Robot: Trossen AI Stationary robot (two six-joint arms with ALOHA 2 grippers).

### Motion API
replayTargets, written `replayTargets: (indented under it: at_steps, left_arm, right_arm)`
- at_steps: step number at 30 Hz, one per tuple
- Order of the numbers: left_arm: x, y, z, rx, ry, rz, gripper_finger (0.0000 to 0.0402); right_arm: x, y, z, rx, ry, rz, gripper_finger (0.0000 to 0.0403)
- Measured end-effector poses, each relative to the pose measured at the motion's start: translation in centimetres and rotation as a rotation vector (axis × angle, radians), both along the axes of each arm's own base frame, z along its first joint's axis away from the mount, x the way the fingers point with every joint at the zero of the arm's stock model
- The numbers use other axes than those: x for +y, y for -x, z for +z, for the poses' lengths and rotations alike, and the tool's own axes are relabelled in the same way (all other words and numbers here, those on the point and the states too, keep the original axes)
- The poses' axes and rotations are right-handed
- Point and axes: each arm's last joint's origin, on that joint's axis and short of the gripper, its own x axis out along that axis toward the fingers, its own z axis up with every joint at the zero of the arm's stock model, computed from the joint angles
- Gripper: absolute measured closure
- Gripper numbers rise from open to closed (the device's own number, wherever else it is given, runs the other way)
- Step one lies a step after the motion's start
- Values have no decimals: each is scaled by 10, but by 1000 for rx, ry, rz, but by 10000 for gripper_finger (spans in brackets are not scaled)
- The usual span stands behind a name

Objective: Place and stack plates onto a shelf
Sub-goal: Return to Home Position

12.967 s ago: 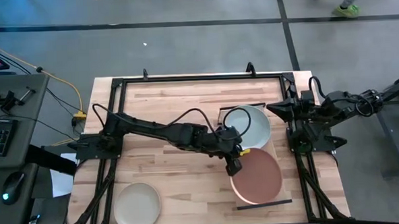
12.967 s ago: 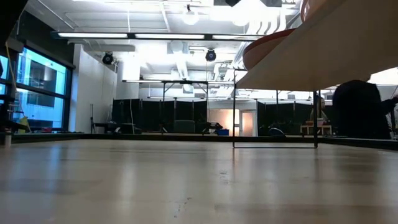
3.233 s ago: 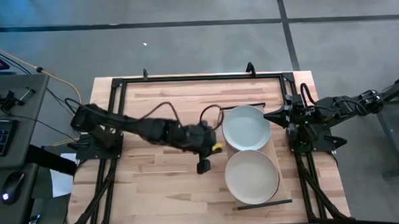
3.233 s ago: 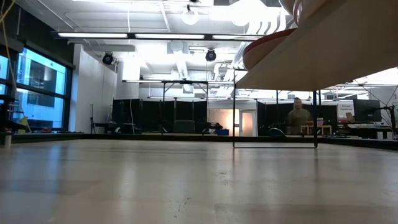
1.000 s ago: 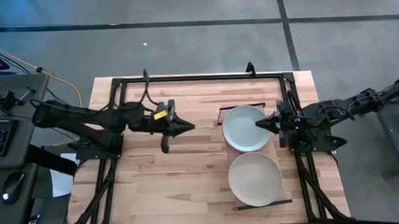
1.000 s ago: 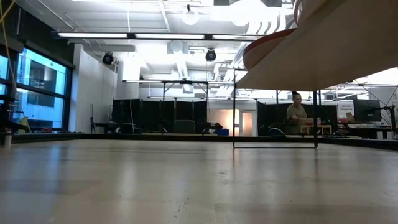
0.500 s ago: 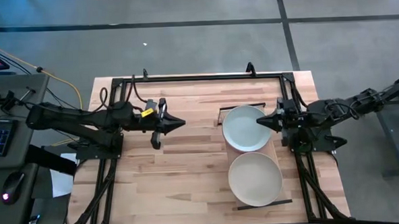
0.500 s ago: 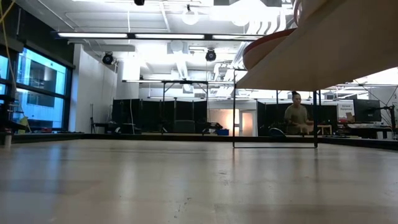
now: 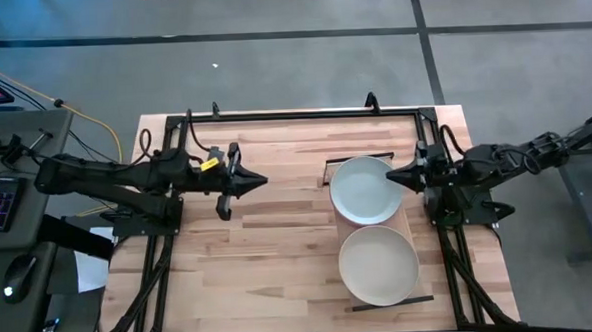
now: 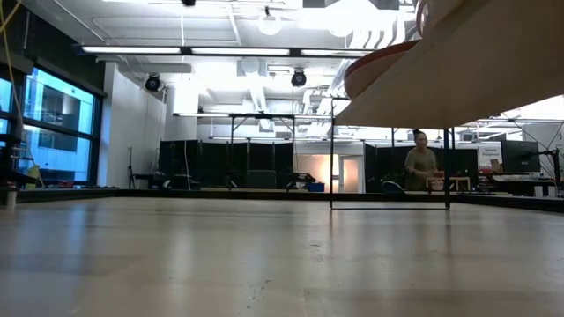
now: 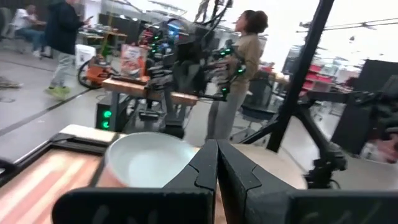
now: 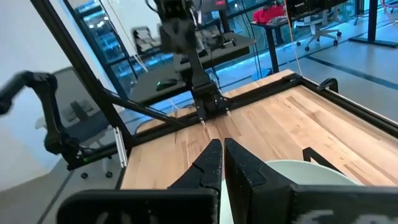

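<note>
Black and pinched shut on nothing, my left end effector hangs above the counter's left half. My right end effector, likewise closed and empty, hovers by the rim of the grey plate on the shelf; the cream plate sits just beside it there.

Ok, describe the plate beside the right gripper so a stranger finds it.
Find the table, then the shelf on its right-arm side, bearing two stacks. The plate tops the stack by the right gripper; it is pale blue-grey, its neighbour cream.
</note>
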Motion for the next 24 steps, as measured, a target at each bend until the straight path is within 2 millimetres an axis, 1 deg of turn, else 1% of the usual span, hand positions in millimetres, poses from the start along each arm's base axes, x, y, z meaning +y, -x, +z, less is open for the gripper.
replayTargets:
  at_steps: [2,5,7,12,17,24]
  left_arm:
    - [5,5,-10,5,1,24,401]
    - [13,17,-31,-16,48,26,401]
    - [16,26,-44,-49,89,14,401]
    - [20,54,-71,-100,163,35,401]
    - [20,77,-91,-150,203,80,401]
    - [18,97,-110,-212,217,105,401]
  right_arm:
    - [-1,3,1,-15,-13,-1,402]
    - [-2,6,3,-30,-40,-3,402]
    - [-2,6,3,-33,-55,-3,402]
    - [-2,6,3,-31,-61,-3,402]
    - [-2,6,3,-32,-63,-20,402]
    - [-3,6,3,-34,-75,-34,402]
